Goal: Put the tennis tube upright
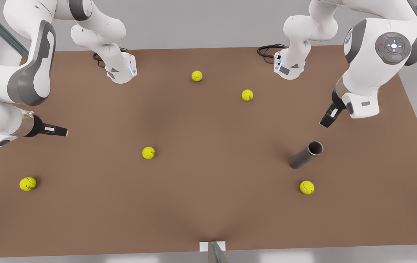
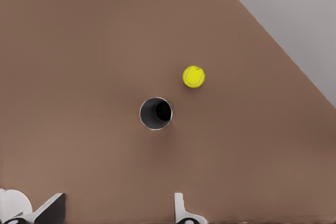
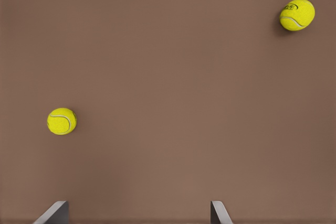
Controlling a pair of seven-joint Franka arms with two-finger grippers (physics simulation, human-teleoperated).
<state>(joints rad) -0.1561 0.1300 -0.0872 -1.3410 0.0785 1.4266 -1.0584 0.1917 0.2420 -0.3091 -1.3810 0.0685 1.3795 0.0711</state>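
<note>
Jaws of the left gripper (image 1: pixel 326 122) parted and empty, suspended above the brown table (image 1: pixel 208 204) on the front view's right, near the open mouth of the plain grey metallic tennis tube (image 1: pixel 306 155) but clear of it. In the left wrist view, left gripper (image 2: pixel 118 211) seen with fingertips (image 2: pixel 52 205) spread wide, tennis tube (image 2: pixel 156 113) viewed straight down its dark hollow bore with the lighter rim forming a ring, apart from the jaws and not between them. Tube standing upright on the table, appearing tilted in the front view through perspective. One small yellow-green tennis ball (image 2: pixel 193 76) just beside the tube, the same ball (image 1: pixel 307 187) nearer the camera in the front view.

Jaws of the right gripper (image 1: pixel 56 130) likewise parted and empty, held over the table at the front view's left, well apart from the tube. In the right wrist view, right gripper (image 3: pixel 137 212) with fingertips (image 3: pixel 55 211) spread, above bare table with two tennis balls, one (image 3: pixel 62 121) closer and one (image 3: pixel 297 14) farther. Additional balls scattered at the table's middle (image 1: pixel 148 152) and far side (image 1: pixel 197 76).
</note>
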